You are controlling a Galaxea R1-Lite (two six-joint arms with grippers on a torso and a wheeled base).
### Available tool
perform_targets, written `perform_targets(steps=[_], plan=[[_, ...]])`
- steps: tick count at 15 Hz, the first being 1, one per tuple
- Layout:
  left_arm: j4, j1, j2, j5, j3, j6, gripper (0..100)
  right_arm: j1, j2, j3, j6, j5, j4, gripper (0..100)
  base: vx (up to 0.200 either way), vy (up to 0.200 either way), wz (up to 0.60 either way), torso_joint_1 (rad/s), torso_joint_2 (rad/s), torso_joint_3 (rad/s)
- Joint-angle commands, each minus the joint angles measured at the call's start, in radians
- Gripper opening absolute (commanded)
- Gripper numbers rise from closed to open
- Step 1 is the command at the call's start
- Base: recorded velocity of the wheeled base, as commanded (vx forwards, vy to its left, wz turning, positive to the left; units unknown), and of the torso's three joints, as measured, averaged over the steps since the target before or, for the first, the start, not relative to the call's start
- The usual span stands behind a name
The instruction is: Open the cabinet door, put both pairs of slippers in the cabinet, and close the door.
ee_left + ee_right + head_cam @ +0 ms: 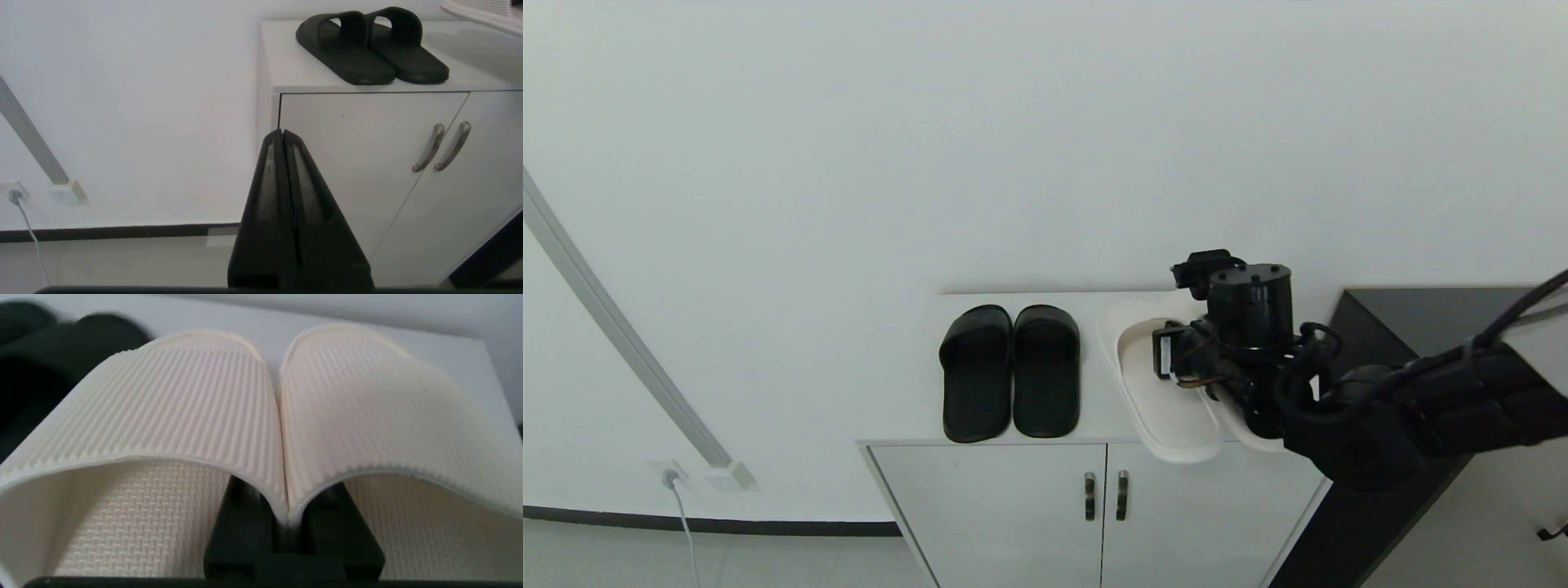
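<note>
A pair of black slippers [1010, 371] [372, 45] lies side by side on top of the white cabinet [996, 514]. To their right a pair of white slippers [1156, 392] is held lifted above the cabinet top. My right gripper [1184, 355] [286, 531] has one finger under each strap of the white slippers [270, 416] and is shut on the two touching strap walls. Both cabinet doors are closed, their handles [1105, 495] [441, 147] meeting in the middle. My left gripper [283, 135] hangs shut and empty, low in front of the cabinet's left corner.
A dark piece of furniture [1405, 318] stands against the cabinet's right side. On the wall to the left are a slanted grey conduit [613, 327] and a socket with a cable [668, 474] near the floor.
</note>
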Motion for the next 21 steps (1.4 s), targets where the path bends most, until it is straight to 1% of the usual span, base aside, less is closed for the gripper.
perform_targets(steps=[1, 2, 3, 5, 7, 9, 13, 17, 21], plan=[[0.000, 0.000, 0.001, -0.001, 0.000, 0.000, 0, 0.069, -0.219, 0.215, 0.004, 0.090, -0.005, 0, 0.000, 0.000, 0.00, 0.000, 0.00, 0.000], [0.000, 0.000, 0.001, 0.001, 0.000, -0.001, 0, 0.077, -0.252, 0.258, 0.004, 0.111, -0.005, 0, 0.000, 0.000, 0.00, 0.000, 0.00, 0.000], [0.000, 0.000, 0.001, -0.001, 0.000, 0.002, 0, 0.100, -0.337, 0.374, 0.007, 0.191, -0.005, 0, 0.000, 0.000, 0.00, 0.000, 0.00, 0.000], [-0.002, 0.000, 0.001, 0.001, 0.000, 0.002, 0, 0.114, -0.427, 0.489, 0.010, 0.272, -0.009, 0, 0.000, 0.000, 0.00, 0.000, 0.00, 0.000], [0.000, 0.000, 0.001, 0.001, 0.000, 0.002, 0, 0.134, -0.487, 0.560, 0.018, 0.334, -0.044, 0, 0.000, 0.000, 0.00, 0.000, 0.00, 0.000], [0.000, 0.000, 0.001, 0.001, 0.000, 0.002, 0, 0.134, -0.487, 0.572, 0.019, 0.349, -0.068, 0, 0.000, 0.000, 0.00, 0.000, 0.00, 0.000], [0.000, 0.000, 0.001, 0.001, 0.000, 0.002, 0, 0.137, -0.486, 0.593, 0.014, 0.352, -0.070, 0, 0.000, 0.000, 0.00, 0.000, 0.00, 0.000], [-0.002, 0.000, 0.001, 0.001, 0.000, 0.002, 0, 0.137, -0.478, 0.606, 0.011, 0.354, -0.070, 0, -0.200, 0.000, 0.00, 0.012, 0.00, 0.002], [0.000, 0.000, 0.001, 0.001, 0.000, 0.002, 0, 0.138, -0.478, 0.616, 0.002, 0.364, -0.068, 0, 0.000, 0.000, 0.00, 0.000, 0.00, 0.000]])
